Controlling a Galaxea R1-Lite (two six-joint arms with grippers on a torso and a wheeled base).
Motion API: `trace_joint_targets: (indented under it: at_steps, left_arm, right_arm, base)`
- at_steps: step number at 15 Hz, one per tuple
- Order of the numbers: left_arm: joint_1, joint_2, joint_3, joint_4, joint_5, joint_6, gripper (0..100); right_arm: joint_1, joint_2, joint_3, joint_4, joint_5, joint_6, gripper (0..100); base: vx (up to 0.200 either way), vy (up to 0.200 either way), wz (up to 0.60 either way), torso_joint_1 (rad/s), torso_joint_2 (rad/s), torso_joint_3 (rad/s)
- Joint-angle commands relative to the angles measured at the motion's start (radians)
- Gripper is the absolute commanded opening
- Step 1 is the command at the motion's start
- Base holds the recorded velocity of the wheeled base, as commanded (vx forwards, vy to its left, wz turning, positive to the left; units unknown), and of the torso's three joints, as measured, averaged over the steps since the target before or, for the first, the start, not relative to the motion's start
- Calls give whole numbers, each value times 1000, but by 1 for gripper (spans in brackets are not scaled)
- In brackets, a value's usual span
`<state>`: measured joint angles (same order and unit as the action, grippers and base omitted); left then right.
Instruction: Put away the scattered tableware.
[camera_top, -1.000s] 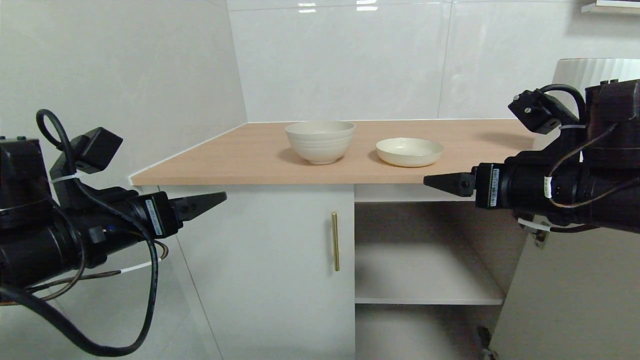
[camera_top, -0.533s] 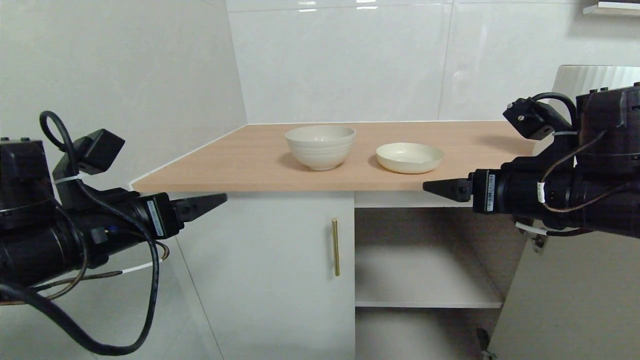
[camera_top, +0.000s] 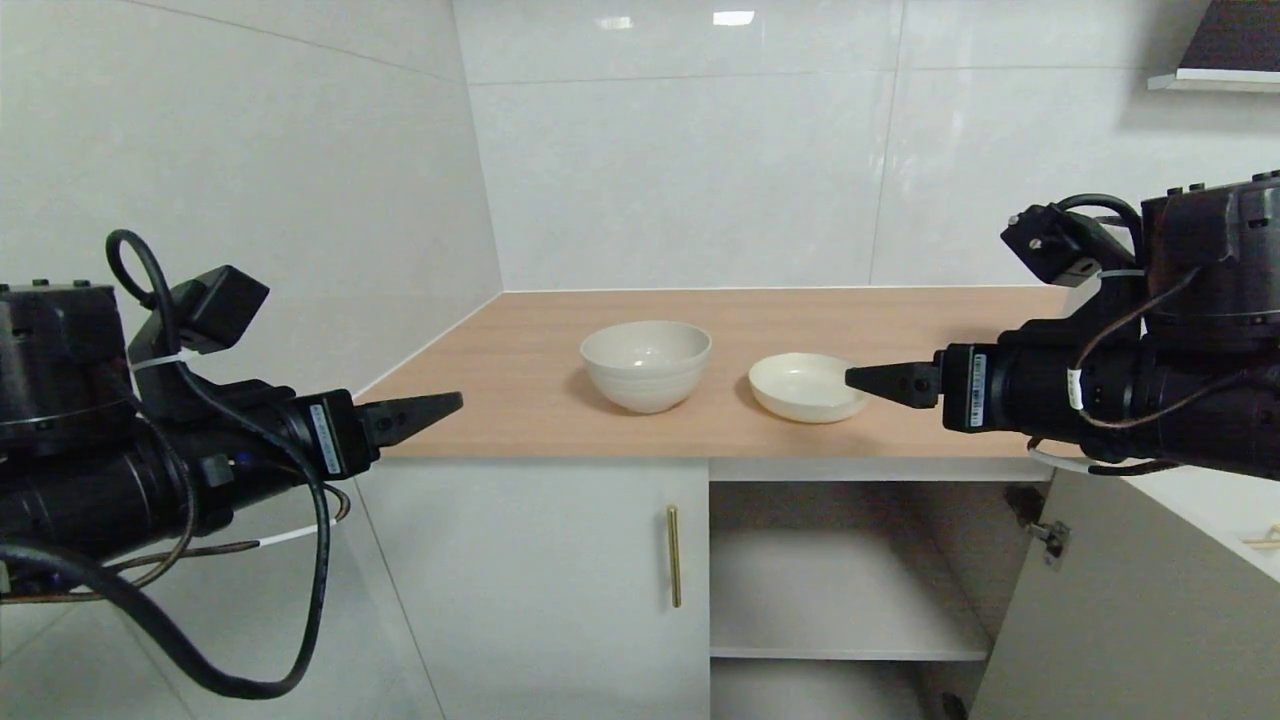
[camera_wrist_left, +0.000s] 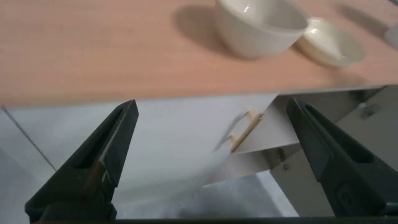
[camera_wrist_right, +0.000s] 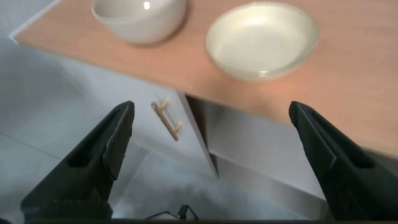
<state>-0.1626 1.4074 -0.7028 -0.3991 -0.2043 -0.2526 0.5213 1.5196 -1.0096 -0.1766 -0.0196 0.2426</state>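
Cream ribbed bowl (camera_top: 645, 365) beside shallow round dish (camera_top: 808, 386) on wood-grain counter (camera_top: 520, 400).

A light wooden countertop (camera_top: 500, 400) carries two cream pieces of tableware. A deep bowl (camera_top: 645, 365) stands upright near its middle; a shallow dish (camera_top: 808, 386) lies just beside it at the bowl's 3 o'clock, not touching.

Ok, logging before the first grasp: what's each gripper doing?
Left gripper: open, empty.
Right gripper: open, empty.
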Motion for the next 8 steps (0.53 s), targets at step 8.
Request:
trace_joint_targets:
  at_steps: [8]
  left_arm:
    - [-23,87,-70,10,-6,1,100]
  right_arm:
    - [-14,42,2,-55,3,0,100]
  base:
    - [0,0,0,181,-433,-250]
